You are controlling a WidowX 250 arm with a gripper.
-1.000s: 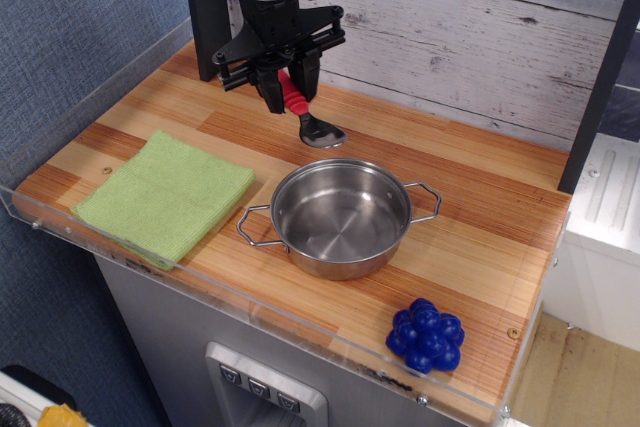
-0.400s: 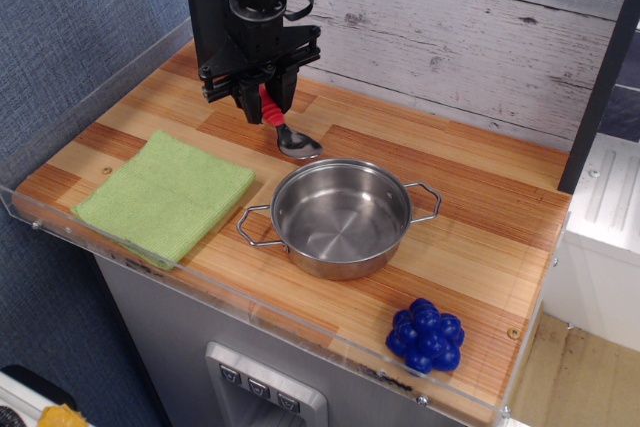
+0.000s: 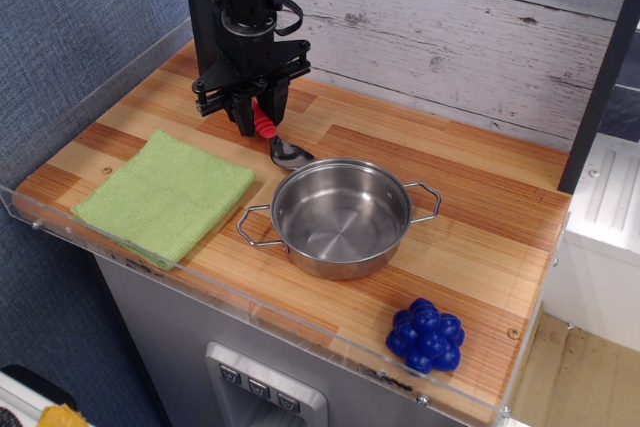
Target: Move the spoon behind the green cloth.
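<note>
My gripper (image 3: 256, 113) is shut on the red ribbed handle of the spoon (image 3: 274, 137). The spoon hangs tilted, its shiny metal bowl pointing down and right, low over the wood just behind the steel pot's left rim. The light green cloth (image 3: 165, 195) lies flat at the front left of the table. The gripper is behind and to the right of the cloth's far corner, not over it.
A steel pot (image 3: 342, 217) with two wire handles stands mid-table, right of the cloth. A blue bumpy ball (image 3: 427, 334) lies at the front right. A clear plastic rim (image 3: 60, 232) edges the table's front and left. A plank wall stands behind.
The gripper has moved left and slightly forward with the spoon, from behind the pot's middle to behind its left rim, closer to the cloth.
</note>
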